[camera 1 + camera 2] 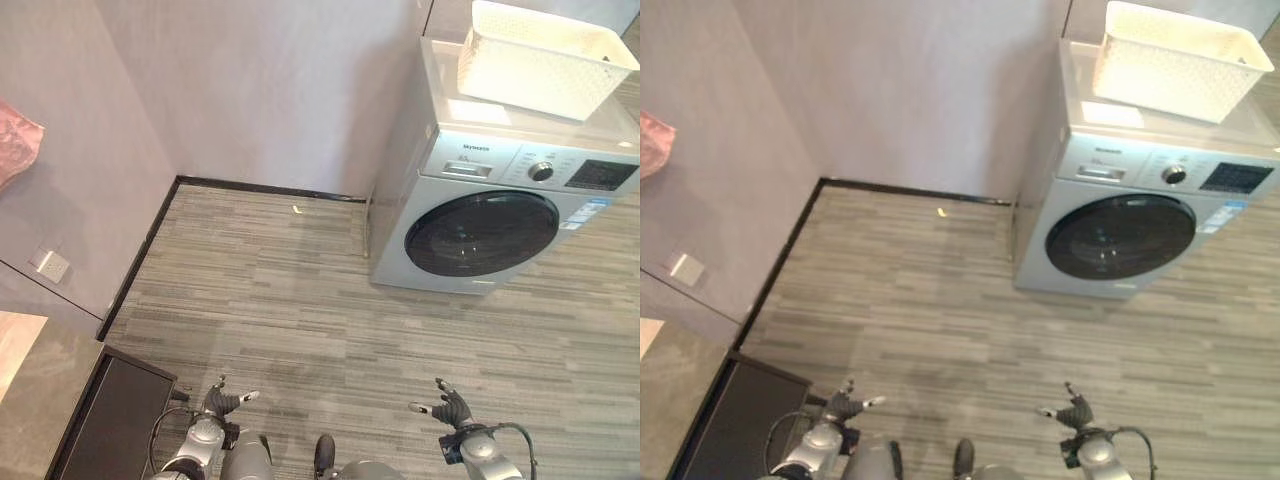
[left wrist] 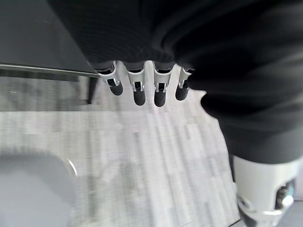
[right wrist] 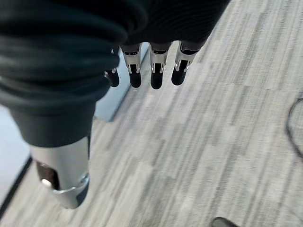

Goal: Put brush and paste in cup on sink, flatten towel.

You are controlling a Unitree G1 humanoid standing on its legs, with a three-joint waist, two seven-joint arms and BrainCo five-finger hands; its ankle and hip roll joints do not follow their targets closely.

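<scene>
A pink cloth shows at the far left edge, against the grey wall. My left hand hangs low over the wood floor at the bottom left, its fingers straight and holding nothing. My right hand hangs at the bottom right, likewise open, its fingers straight above bare floor. Both hands are far from the cloth.
A silver washing machine stands at the right against the wall, with a white basket on top. A dark cabinet sits at the lower left beside a pale counter edge. A wall socket is on the left wall.
</scene>
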